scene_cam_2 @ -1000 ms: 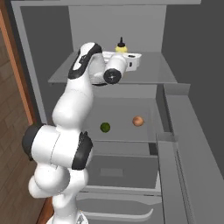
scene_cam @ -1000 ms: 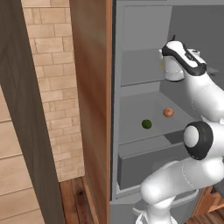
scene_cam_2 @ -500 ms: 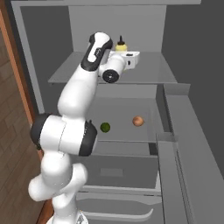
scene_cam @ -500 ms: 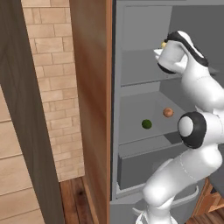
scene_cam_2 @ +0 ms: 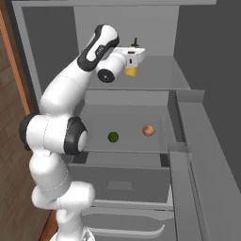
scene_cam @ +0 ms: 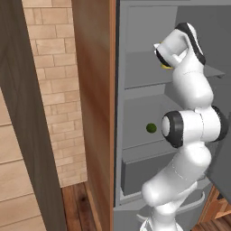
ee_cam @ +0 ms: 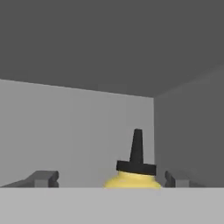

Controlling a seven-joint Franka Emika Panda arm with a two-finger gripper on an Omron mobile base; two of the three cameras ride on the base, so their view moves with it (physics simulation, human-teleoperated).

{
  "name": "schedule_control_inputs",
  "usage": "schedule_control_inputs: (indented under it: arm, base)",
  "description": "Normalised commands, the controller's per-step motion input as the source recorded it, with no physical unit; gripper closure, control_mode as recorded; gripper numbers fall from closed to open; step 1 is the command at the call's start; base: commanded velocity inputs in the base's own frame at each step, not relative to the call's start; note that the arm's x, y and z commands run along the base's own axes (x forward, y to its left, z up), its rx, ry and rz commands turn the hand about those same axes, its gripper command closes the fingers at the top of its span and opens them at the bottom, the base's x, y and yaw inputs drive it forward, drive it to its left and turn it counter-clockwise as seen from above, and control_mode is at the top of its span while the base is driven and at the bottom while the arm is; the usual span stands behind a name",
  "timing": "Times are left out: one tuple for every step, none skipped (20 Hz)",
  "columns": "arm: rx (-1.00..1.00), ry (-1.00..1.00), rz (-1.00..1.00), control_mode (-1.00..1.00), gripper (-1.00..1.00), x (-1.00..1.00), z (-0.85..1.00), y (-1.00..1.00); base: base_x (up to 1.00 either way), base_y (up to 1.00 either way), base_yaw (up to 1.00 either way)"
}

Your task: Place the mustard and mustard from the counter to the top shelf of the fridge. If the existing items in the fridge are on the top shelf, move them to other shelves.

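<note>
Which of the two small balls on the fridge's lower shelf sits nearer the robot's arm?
The small dark green ball; the small orange-brown ball lies on its far side, toward the grey fridge wall.

Rendered kitchen, domestic look. Open grey fridge with flat shelf boards and a wide drawer low down. A yellow mustard bottle with pointed black cap stands on the top shelf. Beside the fridge: brown wooden cabinet panel, pale brick wall, wood plank floor.
</note>
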Motion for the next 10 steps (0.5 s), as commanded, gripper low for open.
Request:
schedule_control_inputs:
  arm:
    - [0.02,0.0,-0.06,-1.0,-1.0,-0.52,0.51,-0.2]
    - [0.05,0.01,-0.07,-1.0,-1.0,-0.63,0.66,-0.21]
    - [0.08,0.0,-0.09,-1.0,-1.0,-0.84,0.82,-0.24]
    - [0.07,0.0,-0.1,-1.0,-1.0,-1.0,0.88,-0.29]
    - [0.08,0.0,-0.11,-1.0,-1.0,-1.0,0.96,-0.29]
    - [0.07,0.0,-0.11,-1.0,-1.0,-1.0,0.94,-0.25]
    - [0.08,0.0,-0.11,-1.0,-1.0,-1.0,0.98,-0.28]
    - [0.07,0.0,-0.11,-1.0,-1.0,-1.0,0.94,-0.26]
    - [0.06,0.0,-0.11,-1.0,-1.0,-1.0,0.89,-0.25]
    - [0.05,0.0,-0.11,-1.0,-1.0,-1.0,0.8,-0.24]
  base:
    - [0.0,0.0,0.0]
    - [0.0,0.0,0.0]
    - [0.0,0.0,0.0]
    - [0.0,0.0,0.0]
    - [0.0,0.0,0.0]
    - [0.0,0.0,0.0]
    - [0.0,0.0,0.0]
    - [0.0,0.0,0.0]
    - [0.0,0.0,0.0]
    - [0.0,0.0,0.0]
